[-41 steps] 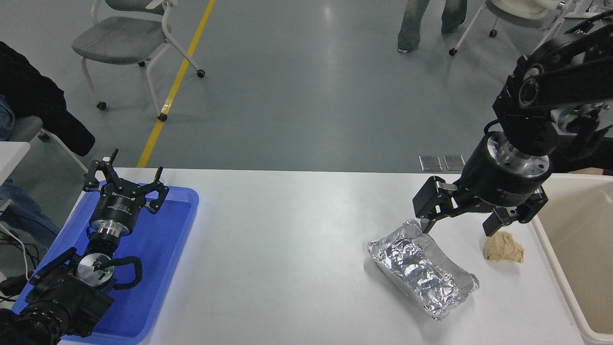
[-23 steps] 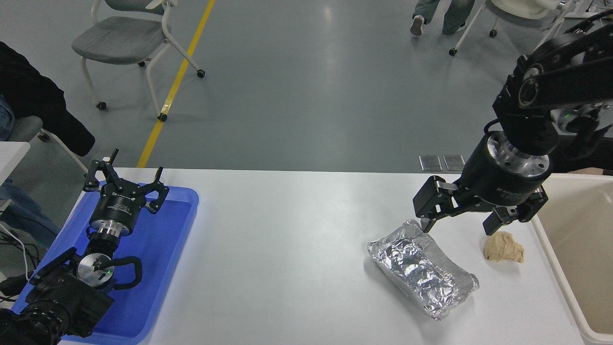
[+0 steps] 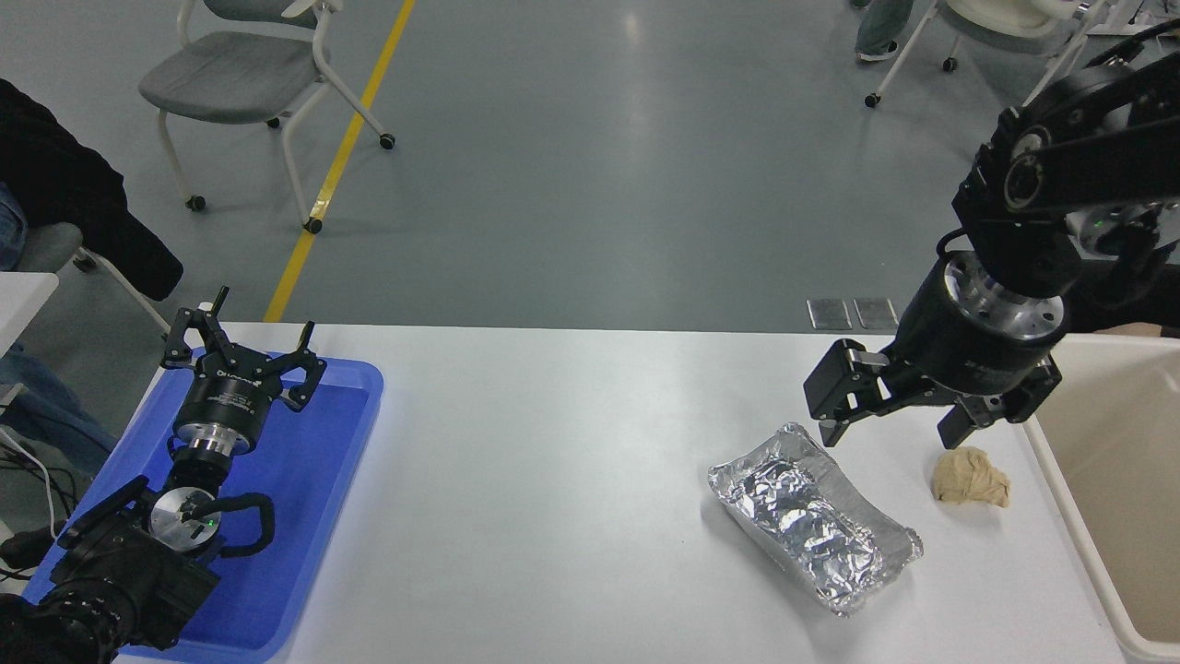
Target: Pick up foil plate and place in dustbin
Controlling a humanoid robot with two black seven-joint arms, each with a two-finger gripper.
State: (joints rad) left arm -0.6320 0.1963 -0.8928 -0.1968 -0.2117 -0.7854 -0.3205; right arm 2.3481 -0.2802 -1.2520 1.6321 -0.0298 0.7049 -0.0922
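Note:
The foil plate (image 3: 813, 516) lies on the white table at the right, a wrinkled silver oblong tray set at a slant. My right gripper (image 3: 892, 437) hangs open and empty well above the table, beyond the plate's far end. Its left finger is over the plate's far corner and its right finger is above a tan lump. The cream-beige dustbin (image 3: 1097, 553) stands at the right edge, only partly in view. My left gripper (image 3: 241, 343) is parked open over the blue tray at the lower left.
A small tan doughy lump (image 3: 970, 478) lies between the foil plate and the dustbin. A flat blue tray (image 3: 304, 480) sits at the table's left. Chairs and a person's legs are on the floor beyond the table.
My right gripper has barely moved, still open. The foil plate and the lump have not moved. The person at the top has walked further right.

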